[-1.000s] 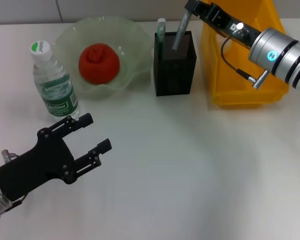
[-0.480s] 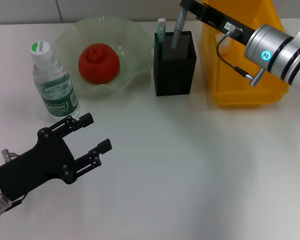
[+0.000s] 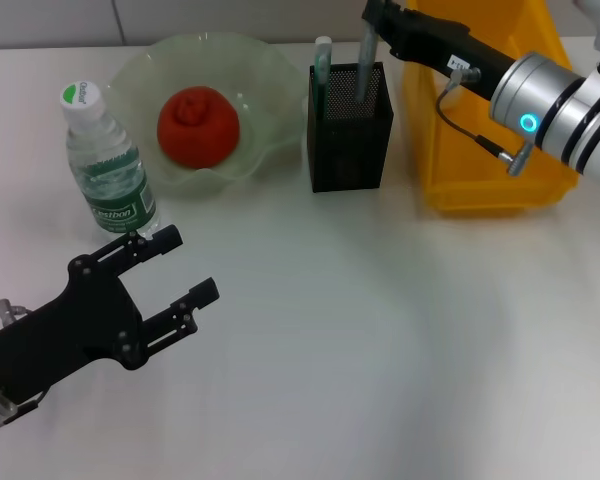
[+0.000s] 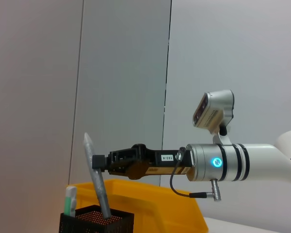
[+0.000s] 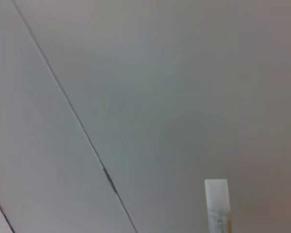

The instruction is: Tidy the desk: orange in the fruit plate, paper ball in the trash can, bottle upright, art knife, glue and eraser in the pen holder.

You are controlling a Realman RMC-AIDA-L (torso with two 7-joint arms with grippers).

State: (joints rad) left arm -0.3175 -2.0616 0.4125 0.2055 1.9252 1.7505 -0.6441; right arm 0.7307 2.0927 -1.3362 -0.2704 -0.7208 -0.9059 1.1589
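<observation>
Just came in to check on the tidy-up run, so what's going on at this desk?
The right gripper is at the pen holder, with a grey art knife held in its fingers beside a green-capped stick. The orange sits in the fruit plate, the bottle is upright, and the left gripper hovers open, idle.

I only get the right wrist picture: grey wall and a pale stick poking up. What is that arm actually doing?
Observer: The right gripper holds a grey art knife at the mouth of the black mesh pen holder.
Visitor: Anything in that holder?
Observer: Yes, a white and green stick stands at its other corner.
Visitor: And the other arm?
Observer: The left gripper hangs open over bare desk, near an upright water bottle.
Visitor: Is the orange put away?
Observer: A red-orange fruit lies in the pale green fruit plate.
</observation>
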